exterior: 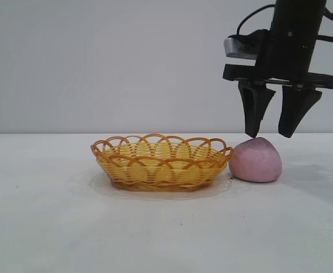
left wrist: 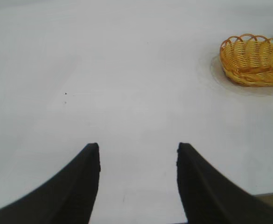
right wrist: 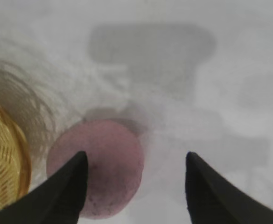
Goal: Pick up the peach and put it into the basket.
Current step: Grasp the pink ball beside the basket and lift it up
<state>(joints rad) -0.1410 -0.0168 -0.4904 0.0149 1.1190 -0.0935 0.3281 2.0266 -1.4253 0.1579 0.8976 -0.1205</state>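
1. Peach (exterior: 256,160) sits on the white surface (exterior: 52,227), just right of the basket (exterior: 161,162) in the exterior view; looks touching or nearly touching the looped rim, can't tell which.
2. Basket has nothing in it, so the pick is not yet done.
3. Right gripper (exterior: 267,135) hangs directly above the peach, jaws spread wide and holding nothing. One fingertip is right at the peach's pointed top, the other past its far side.
4. Right wrist view: peach (right wrist: 96,167) lies off-centre, under one finger rather than between the two; basket (right wrist: 5,163) edge is close by.
5. Step in hand, by my read: line up and descend for the grasp.
6. To do it well: shift the gripper toward the basket side so the peach is centred between the jaws before going lower. As it stands, a straight drop would likely land one finger on top of the fruit and roll it.
7. Watch the basket-side finger: little room between peach and rim, so it could snag the wicker or shove the basket.
8. Close gently around the widest part; the rounded shape may slip if pinched high.
9. Left gripper (left wrist: 138,186) is parked over bare surface well away from the basket (left wrist: 254,59), jaws apart, nothing held.
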